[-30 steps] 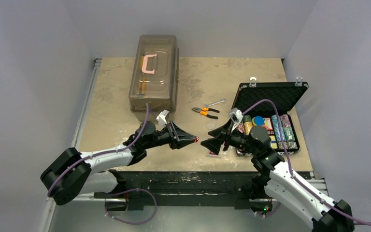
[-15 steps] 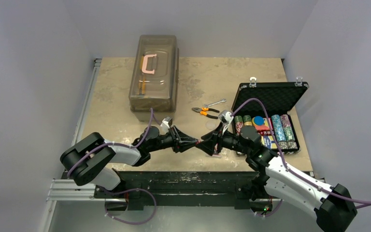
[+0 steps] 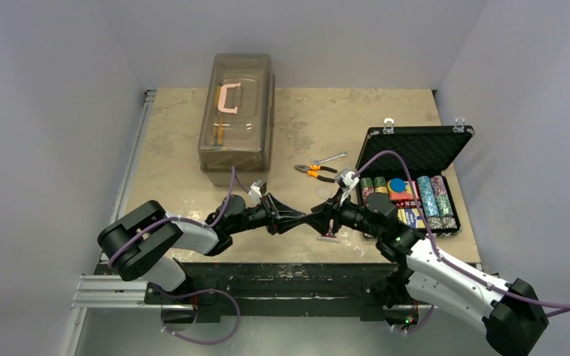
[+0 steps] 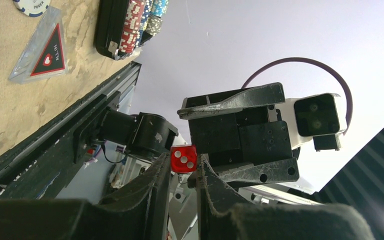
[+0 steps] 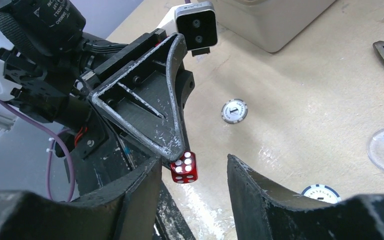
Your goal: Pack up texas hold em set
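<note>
One red die [image 4: 183, 158] sits pinched in the left pincer [image 3: 303, 218], between the fingers of the empty, half-open right pincer [image 5: 194, 165]. Poker chips [image 3: 434, 199] already fill the open case [image 3: 415, 147] beside the right pincer. The triangle token [image 4: 47, 47] and round buttons [image 5: 234, 111] lie unpacked on the surface [image 5: 305, 100].

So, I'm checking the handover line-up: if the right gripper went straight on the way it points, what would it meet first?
The red die, pinched by the left gripper. It sits at the mouth of the open right gripper, though exact depth is unclear.
</note>
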Tool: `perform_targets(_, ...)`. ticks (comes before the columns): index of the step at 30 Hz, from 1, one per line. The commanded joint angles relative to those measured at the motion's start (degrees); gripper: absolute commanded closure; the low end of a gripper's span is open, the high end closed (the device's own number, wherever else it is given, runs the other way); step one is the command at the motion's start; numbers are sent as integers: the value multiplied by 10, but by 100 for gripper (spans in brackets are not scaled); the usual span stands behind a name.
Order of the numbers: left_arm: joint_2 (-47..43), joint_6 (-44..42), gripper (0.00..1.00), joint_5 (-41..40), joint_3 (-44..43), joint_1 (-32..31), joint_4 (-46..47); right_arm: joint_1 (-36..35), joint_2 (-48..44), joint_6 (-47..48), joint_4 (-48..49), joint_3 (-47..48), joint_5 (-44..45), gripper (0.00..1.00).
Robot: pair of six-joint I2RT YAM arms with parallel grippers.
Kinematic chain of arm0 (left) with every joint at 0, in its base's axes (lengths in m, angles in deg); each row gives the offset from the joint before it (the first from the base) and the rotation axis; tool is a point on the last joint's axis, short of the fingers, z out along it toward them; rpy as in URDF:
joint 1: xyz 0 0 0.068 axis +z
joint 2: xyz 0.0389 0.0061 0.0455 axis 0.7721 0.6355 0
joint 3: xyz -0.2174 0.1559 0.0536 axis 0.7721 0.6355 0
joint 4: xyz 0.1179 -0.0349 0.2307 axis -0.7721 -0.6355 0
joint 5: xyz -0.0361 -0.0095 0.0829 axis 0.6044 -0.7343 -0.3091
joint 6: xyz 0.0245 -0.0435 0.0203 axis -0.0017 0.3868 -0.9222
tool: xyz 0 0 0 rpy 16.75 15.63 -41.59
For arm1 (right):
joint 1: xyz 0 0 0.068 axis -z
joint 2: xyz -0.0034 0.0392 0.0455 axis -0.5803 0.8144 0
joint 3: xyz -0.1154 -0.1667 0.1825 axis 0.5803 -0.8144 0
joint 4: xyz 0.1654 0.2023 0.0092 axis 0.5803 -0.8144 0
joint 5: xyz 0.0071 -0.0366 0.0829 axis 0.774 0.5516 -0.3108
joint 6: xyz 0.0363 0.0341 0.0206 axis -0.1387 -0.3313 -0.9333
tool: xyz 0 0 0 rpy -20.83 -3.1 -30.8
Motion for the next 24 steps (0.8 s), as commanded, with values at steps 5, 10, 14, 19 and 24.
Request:
perform_targets(5, -12, 7, 100, -7, 0, -4, 78, -7, 6, 7, 36, 2, -17, 53)
perform_targets(10, -25, -2, 100, -8, -1, -4, 59, -8, 8, -1, 47, -9, -9, 60)
perform_targets(14, -35, -8, 100, -9, -1, -4, 46, -8, 9, -2, 48, -9, -12, 61)
perform_targets(19, -45, -13, 100, -11, -2, -4, 31, -8, 10, -5, 50, -9, -16, 69)
perform_targets(24, -48, -18, 100, -10, -5, -4, 23, -8, -2, -9, 50, -9, -14, 90)
